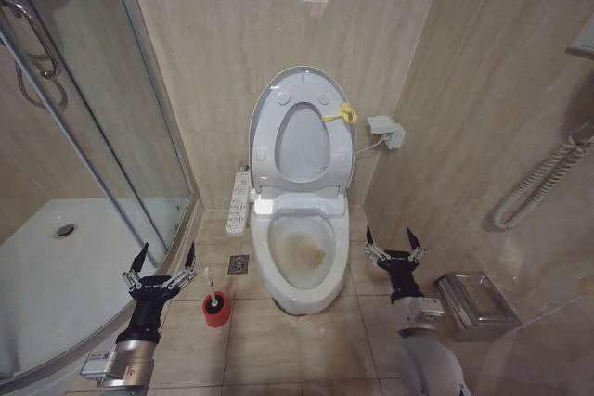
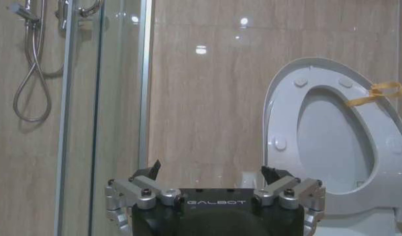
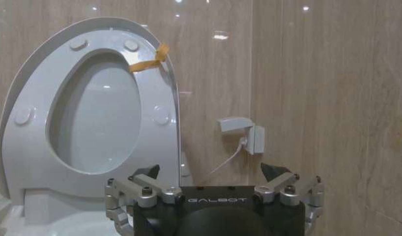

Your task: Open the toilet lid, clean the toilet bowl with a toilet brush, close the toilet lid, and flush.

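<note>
Toilet lid (image 1: 302, 150) raised at your 12 o'clock, toilet bowl (image 1: 299, 261) stained, left gripper (image 1: 164, 261) and right gripper (image 1: 393, 240) spread wide, empty, toilet brush (image 1: 215, 307) at 10 o'clock.

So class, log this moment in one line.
toilet lid up | toilet brush in holder | left gripper open | right gripper open

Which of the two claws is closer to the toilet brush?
The left claw: it hangs open just left of the toilet brush in its red holder. The right claw, also open, is across the toilet bowl.
</note>
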Robot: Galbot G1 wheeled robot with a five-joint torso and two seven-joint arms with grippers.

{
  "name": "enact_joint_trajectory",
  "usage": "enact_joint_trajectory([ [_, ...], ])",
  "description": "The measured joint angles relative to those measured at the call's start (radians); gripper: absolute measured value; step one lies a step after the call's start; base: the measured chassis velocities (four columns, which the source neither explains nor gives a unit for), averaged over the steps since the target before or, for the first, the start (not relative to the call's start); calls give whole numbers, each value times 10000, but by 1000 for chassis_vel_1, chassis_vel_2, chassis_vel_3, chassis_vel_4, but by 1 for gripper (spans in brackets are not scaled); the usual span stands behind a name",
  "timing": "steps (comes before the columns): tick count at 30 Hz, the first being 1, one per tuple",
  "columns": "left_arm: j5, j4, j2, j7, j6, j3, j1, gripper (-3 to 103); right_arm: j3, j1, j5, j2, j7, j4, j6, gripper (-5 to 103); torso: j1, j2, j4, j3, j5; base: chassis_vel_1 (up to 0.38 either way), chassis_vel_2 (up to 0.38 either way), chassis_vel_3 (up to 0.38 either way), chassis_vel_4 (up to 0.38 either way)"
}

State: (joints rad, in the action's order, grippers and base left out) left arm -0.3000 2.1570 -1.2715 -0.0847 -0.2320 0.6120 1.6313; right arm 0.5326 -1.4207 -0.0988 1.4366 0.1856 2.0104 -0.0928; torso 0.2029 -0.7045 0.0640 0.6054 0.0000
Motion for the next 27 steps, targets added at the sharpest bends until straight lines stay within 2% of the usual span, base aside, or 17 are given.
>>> enact_joint_trajectory([
  [22,1,-5,-5,2,31,-3,-24,100,0,0,0,0,0,0,0,100,0,0,-1,0,0,0,0,0,0],
  [24,41,-102,-79,74,383,-88,-296,100,-1,0,0,0,0,0,0,100,0,0,-3,0,2,0,0,0,0],
  [26,127,-288,-214,213,1014,-246,-789,100,-1,0,0,0,0,0,0,100,0,0,0,0,0,0,0,0,0],
  [27,127,-288,-214,213,1014,-246,-789,100,-1,0,0,0,0,0,0,100,0,0,0,0,0,0,0,0,0],
])
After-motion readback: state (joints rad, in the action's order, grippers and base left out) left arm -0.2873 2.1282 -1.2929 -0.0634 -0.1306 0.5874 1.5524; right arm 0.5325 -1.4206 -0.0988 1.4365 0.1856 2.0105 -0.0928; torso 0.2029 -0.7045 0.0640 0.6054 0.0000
